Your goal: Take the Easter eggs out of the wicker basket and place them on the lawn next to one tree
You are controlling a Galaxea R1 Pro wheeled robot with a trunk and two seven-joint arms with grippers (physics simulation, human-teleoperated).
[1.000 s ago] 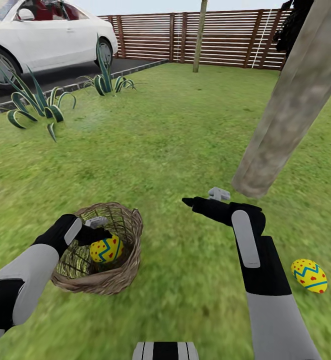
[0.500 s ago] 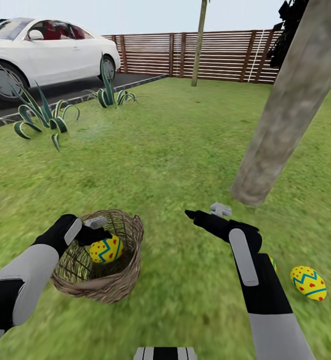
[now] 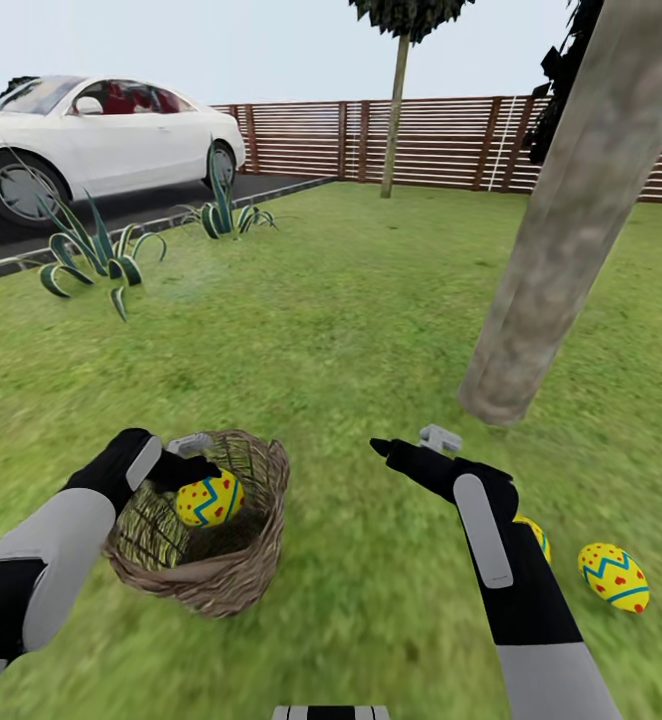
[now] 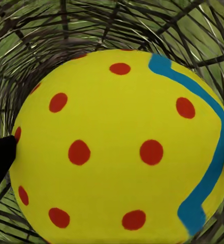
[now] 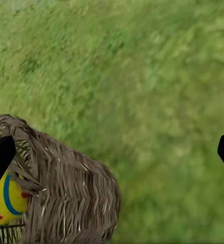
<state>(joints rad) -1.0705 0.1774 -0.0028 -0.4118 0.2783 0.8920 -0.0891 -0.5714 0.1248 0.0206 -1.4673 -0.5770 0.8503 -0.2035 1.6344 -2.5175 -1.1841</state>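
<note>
Gripping last egg [image 3: 208, 499] in left pincer [image 3: 193, 478] inside basket [image 3: 233, 572], barely raised since earlier; right pincer [image 3: 379, 446] spread, idle.

A white car [image 3: 91, 140] sits on dark asphalt [image 3: 121, 210] before a brown slat fence [image 3: 451, 140], beside spiky plants [image 3: 96, 255].

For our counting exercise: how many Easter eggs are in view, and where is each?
3. One egg in the left gripper inside the wicker basket; one on the lawn; one partly behind the right arm.
</note>
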